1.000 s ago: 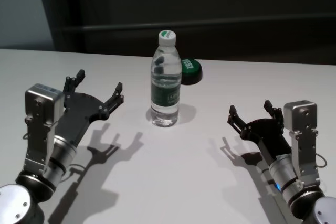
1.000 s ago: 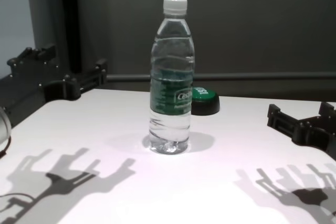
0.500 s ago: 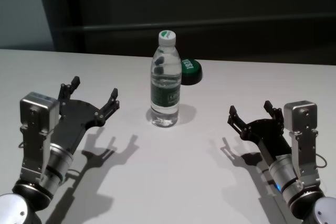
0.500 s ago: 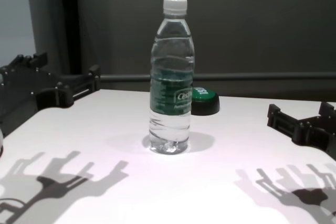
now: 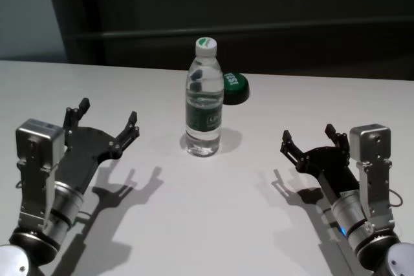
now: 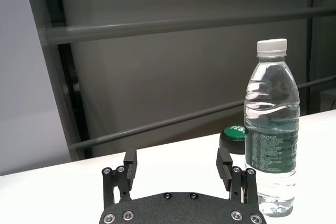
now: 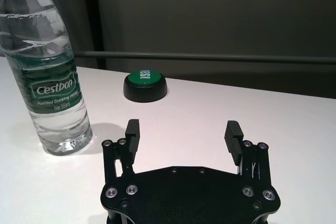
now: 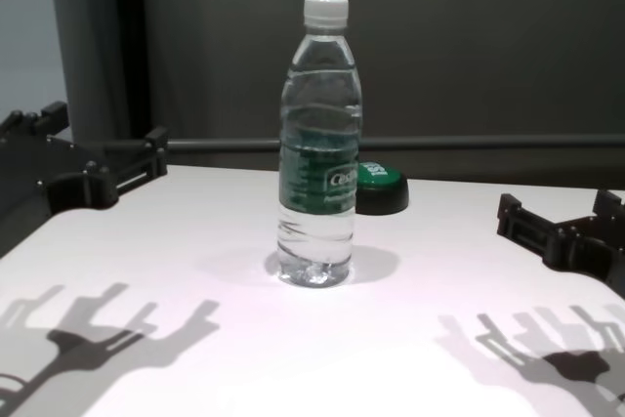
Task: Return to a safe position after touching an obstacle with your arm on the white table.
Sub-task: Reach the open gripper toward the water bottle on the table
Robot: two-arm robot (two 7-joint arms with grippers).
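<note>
Clear bottle upright on white table, apart from open left tool.

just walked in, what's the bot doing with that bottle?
Nothing is held. The tall clear plastic water bottle with a white cap and green label stands upright on the white table, a green-topped black button behind it. The left gripper has backed away from the bottle, jaws open and clear of it. The right gripper is parked open on the right side.
</note>
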